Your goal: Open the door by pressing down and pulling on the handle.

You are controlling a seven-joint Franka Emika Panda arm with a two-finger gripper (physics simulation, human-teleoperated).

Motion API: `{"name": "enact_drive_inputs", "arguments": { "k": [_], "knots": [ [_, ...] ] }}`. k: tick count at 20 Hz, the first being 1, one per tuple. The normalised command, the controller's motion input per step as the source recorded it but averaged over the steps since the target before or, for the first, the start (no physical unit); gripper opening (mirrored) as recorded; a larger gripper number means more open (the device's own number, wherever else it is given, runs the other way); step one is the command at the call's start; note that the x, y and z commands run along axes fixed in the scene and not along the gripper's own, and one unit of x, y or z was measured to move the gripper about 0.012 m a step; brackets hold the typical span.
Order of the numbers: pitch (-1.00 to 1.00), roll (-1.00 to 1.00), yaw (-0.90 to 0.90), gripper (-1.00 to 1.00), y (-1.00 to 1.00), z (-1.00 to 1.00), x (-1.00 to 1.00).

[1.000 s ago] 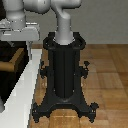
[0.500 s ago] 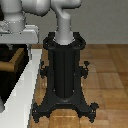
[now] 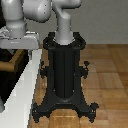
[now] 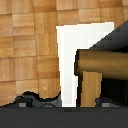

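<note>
We look down on a floor of warm wood parquet squares [image 4: 25,50], with a pale wall behind the robot in the exterior view. In the wrist view the short tan-brown wooden lever handle [image 4: 102,62], a cylinder with a flat bar hanging beneath it, juts out just below the camera, mounted on the flat black-brown door panel [image 4: 117,42], of which only a dark wedge shows beside a white frame [image 4: 67,60]. We judge the task barely begun: the handle sits level, unpressed as far as we can tell, and the door looks shut against its frame, so pressing and pulling both remain. The gripper shows only as a dark blur along the wrist view's edge, so we cannot tell whether its fingers are spread or closed, nor whether they touch the handle. The exterior view shows neither handle nor door clearly; instead it gives the tall black robot pedestal [image 3: 64,70], the grey arm [image 3: 30,17] reaching towards that view's left, and a white ledge [image 3: 22,95].
</note>
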Motion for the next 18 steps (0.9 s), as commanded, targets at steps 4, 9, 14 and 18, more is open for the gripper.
{"name": "enact_drive_inputs", "arguments": {
  "k": [4,9,14,18],
  "knots": [
    [0.0,0.0,0.0,1.0,0.0,-0.5,0.0],
    [0.0,0.0,0.0,1.0,-0.2,-0.2,0.0],
    [0.0,0.0,0.0,-1.0,0.0,0.0,0.0],
    [0.0,0.0,0.0,-1.0,0.0,0.0,0.0]
  ]
}}
